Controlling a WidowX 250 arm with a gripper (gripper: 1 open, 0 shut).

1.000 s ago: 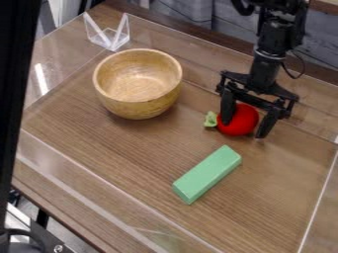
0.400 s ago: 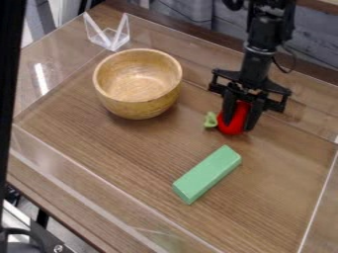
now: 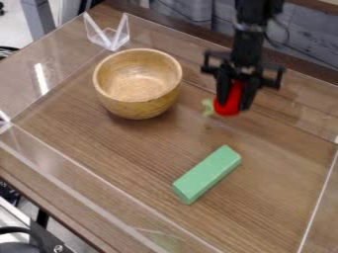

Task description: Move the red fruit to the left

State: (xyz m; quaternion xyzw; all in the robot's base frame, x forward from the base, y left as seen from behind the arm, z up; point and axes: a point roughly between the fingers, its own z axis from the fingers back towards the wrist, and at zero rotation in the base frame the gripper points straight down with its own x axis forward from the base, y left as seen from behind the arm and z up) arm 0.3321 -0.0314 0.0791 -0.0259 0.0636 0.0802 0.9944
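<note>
The small round bright-red toy fruit (image 3: pixel 230 99) is showing as a glossy red shape, partly covered by the black two-fingered tool (image 3: pixel 234 98) of the robot arm. Between the fingers it is appearing taller than wide, so its visible long axis is running up and down. A pale green blur at its lower left, probably the leafy stem, is pointing toward the round light wooden bowl (image 3: pixel 137 83); motion blur is making this hard to confirm.

The tool is pointing straight down and pinching the red fruit from both sides, with its fingers pressed against it. The fruit is sitting in the tool at the right rear part of the brown wood-grain counter (image 3: pixel 106 168), to the right of the wooden bowl and apart from it. It is not touching the counter.

The flat green rectangular block (image 3: pixel 209 174) is lying nearer the front, well apart from the fruit, its long axis running diagonally.
</note>
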